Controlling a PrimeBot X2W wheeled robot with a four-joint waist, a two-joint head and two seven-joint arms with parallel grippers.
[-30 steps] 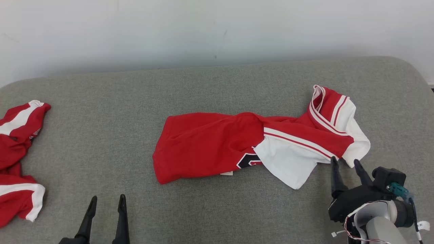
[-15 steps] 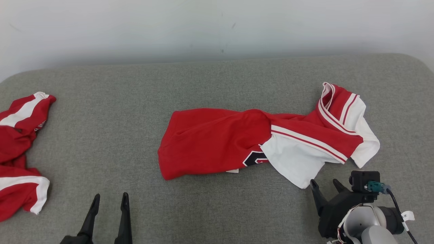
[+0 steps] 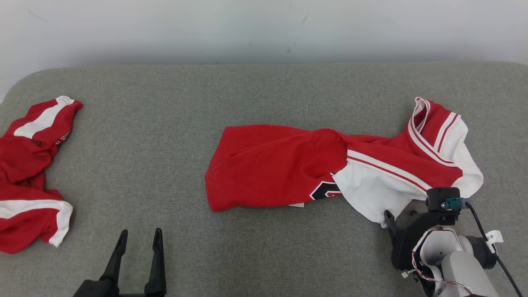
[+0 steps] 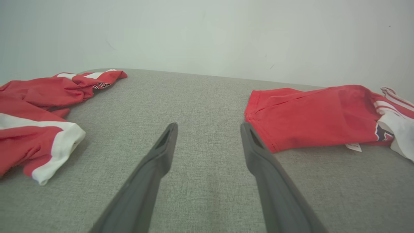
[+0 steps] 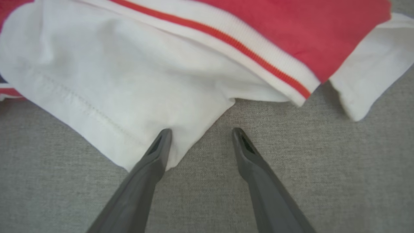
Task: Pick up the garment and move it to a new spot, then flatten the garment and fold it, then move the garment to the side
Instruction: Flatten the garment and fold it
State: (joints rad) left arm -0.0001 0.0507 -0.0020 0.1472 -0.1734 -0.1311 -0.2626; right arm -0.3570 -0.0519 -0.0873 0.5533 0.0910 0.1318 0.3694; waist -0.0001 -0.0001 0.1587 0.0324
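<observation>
The rumpled red-and-white jersey garment [image 3: 280, 165] lies twisted on the grey fabric-covered counter [image 3: 165, 103]. Soft, light and limp, it will likely sag, so its white sleeve hem [image 5: 129, 97] suits a pinch. The right gripper [image 5: 200, 131] stands wide at that hem, empty. The left gripper [image 3: 140, 235], also wide, is well apart from the garment.

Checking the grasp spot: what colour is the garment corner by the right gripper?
White; the garment corner shows best in the right wrist view.
</observation>
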